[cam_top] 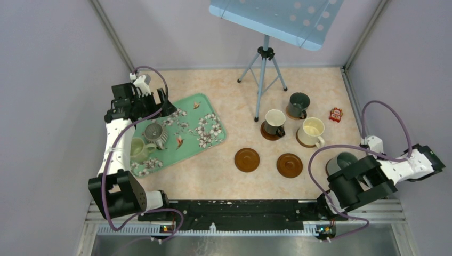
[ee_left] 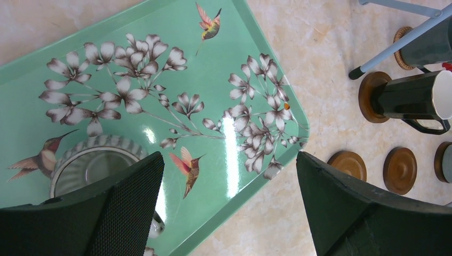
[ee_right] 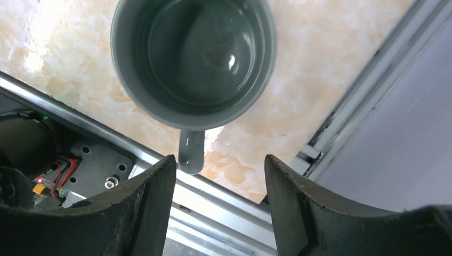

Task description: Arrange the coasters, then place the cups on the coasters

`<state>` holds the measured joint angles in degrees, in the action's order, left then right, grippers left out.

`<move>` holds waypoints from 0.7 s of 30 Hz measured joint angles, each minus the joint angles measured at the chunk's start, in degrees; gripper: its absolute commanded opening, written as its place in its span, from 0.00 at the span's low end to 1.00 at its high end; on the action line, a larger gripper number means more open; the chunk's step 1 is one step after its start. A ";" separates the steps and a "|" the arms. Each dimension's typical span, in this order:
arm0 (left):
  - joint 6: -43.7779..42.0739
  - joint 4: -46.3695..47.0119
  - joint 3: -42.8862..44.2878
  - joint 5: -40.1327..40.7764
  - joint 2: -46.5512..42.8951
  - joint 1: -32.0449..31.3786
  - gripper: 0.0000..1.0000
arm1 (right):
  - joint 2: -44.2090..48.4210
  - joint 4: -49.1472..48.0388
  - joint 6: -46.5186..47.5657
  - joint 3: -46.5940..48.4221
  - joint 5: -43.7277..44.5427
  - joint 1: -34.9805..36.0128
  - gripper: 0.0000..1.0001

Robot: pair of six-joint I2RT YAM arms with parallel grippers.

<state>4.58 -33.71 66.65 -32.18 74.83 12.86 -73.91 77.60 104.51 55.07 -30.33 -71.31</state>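
Note:
Two bare brown coasters point(cam_top: 247, 159) point(cam_top: 289, 165) lie mid-table. Behind them, three cups stand on coasters: dark green-grey point(cam_top: 298, 105), dark with a cream inside point(cam_top: 275, 122) and cream-white point(cam_top: 312, 130). A grey-blue cup point(ee_right: 194, 58) stands at the near right, its handle point(ee_right: 191, 152) pointing at my right gripper point(ee_right: 219, 160). That gripper is open just above and short of it, holding nothing. A ribbed grey cup point(cam_top: 154, 134) and a pale green cup point(cam_top: 139, 149) sit on the green floral tray point(cam_top: 210, 140). My left gripper point(ee_left: 228, 157) hangs open and empty over the tray's edge.
A tripod point(cam_top: 262, 74) stands at the back centre, carrying a blue board point(cam_top: 277, 18). A small red packet point(cam_top: 336, 113) lies at the right, behind the cream-white cup. The metal base rail point(ee_right: 224, 197) runs close under the right gripper. Walls close in both sides.

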 measured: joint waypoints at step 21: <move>-0.48 0.31 0.00 0.37 0.04 0.00 0.99 | 6.43 -9.42 -40.41 6.56 -3.23 47.28 0.60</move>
<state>4.10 -33.41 66.65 -31.81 74.87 12.86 -67.48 68.18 64.10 61.63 -33.56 -24.03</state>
